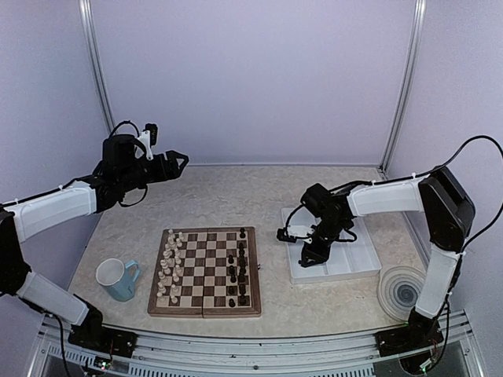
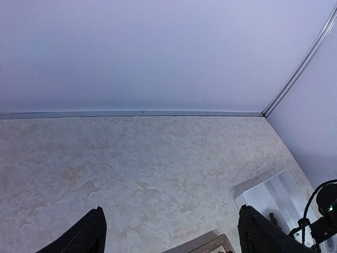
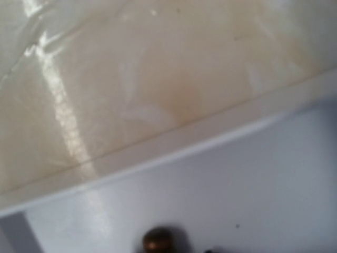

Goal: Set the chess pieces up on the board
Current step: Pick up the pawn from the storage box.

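Setup is well along but not finished, by my read. Board [image 1: 206, 271] lies mid-table, between mug [image 1: 118, 279] and tray [image 1: 357, 251]. White pieces [image 1: 171, 267] fill its two left files, sixteen as best I count. Dark pieces [image 1: 238, 275] stand on the two right files. The outer file looks full and the inner one is bare at its far end. They are too small for a firm count, perhaps a dozen. At least one is not yet placed: a stray piece [image 3: 158, 241] shows its brown top at the bottom of the right wrist view, in the tray. Right gripper [image 1: 308, 255] is down in that tray, its jaws part open, and I cannot tell whether they hold anything. Left gripper [image 1: 181, 159] hangs high over the far left of the table, fingers [image 2: 87, 234] spread wide, empty. Tally: one board, one tray, one mug, one disc [image 1: 401, 290], two arms.
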Available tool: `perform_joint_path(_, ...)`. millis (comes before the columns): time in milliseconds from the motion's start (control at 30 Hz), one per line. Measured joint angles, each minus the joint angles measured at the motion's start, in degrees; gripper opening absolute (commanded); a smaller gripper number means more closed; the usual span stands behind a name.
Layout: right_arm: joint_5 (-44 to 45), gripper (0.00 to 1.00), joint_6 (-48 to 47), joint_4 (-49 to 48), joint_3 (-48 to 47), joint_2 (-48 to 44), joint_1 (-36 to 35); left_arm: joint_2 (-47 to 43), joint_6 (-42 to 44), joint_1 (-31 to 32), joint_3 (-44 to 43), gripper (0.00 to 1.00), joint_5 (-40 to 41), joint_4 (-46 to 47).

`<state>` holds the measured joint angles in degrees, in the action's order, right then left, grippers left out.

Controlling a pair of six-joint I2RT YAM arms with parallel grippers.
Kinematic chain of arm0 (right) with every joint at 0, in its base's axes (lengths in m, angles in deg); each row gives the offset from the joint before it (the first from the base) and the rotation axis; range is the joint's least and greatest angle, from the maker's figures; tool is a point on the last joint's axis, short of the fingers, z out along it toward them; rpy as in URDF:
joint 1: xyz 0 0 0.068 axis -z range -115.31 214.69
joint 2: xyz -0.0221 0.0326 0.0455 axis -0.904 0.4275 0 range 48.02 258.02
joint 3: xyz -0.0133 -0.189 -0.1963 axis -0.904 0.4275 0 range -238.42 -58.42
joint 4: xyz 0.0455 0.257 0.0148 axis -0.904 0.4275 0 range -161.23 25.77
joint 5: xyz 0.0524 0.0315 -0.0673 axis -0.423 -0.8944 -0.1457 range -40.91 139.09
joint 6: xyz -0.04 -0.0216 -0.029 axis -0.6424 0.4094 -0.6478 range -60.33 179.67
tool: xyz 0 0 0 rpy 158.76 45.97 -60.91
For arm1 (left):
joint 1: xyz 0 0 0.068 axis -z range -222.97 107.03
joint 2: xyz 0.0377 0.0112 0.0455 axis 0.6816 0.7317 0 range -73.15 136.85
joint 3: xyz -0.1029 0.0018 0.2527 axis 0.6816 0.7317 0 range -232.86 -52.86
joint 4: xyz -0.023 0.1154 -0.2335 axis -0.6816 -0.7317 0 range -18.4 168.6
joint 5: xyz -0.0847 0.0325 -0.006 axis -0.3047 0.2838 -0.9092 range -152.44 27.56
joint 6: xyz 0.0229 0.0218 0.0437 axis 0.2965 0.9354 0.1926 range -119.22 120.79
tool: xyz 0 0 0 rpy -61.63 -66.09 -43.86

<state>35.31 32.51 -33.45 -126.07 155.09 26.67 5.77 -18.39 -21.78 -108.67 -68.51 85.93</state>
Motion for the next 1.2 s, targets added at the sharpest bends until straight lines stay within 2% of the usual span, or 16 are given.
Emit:
perform_joint_path(467,3.3,0.13,-3.3,-3.6,3.3,-2.1,-2.6,2.2,-0.2,-0.2,-1.1,0.72,-7.9,0.7)
perform_joint_path(700,4.0,0.15,-4.0,-4.3,5.8,-4.2,-2.7,5.2,-0.2,0.6,-2.8,0.68,-13.1,0.8)
perform_joint_path(833,4.0,0.2,-4.3,-4.3,6.0,-4.2,-2.7,6.7,-0.2,1.9,-3.4,0.68,-15.2,0.7)
perform_joint_path(1200,4.3,0.2,-4.5,-4.5,6.6,-4.7,-2.7,7.4,-0.1,3.2,-3.7,0.67,-16.4,0.2)
